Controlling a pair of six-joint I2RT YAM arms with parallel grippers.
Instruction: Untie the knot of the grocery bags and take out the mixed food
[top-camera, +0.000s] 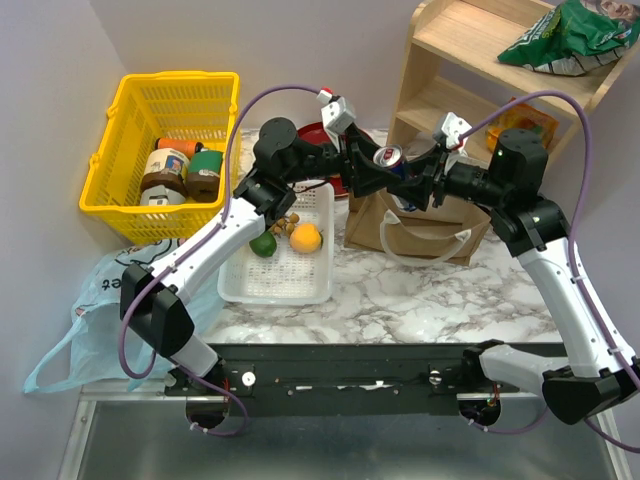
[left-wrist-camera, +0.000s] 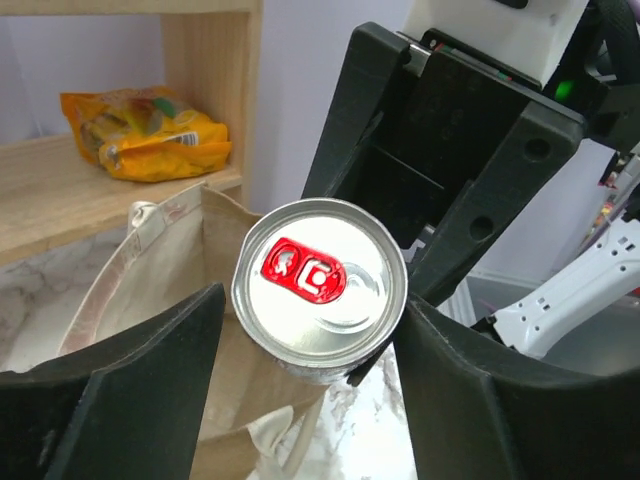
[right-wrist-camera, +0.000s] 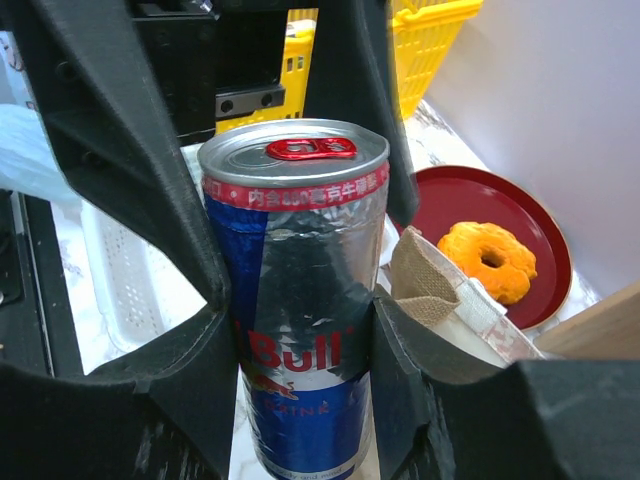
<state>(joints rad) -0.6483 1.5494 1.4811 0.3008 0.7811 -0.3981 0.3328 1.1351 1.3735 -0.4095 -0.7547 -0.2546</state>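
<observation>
Your right gripper (right-wrist-camera: 300, 335) clamps the slick, rigid can (right-wrist-camera: 295, 250) mid-body; your left gripper (left-wrist-camera: 312, 318) straddles its rim, grip unclear

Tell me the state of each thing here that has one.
Brown paper bag: upright, mouth open.
Blue can: sealed, upright, held over that bag.
Right gripper: shut on the can's body.
Left gripper: jaws flank the can's top; contact unclear.
Light-blue plastic bag: limp, hanging off the table's left edge.
Doughnut: lying on the red plate.
Lime and orange: in the white tray.
</observation>
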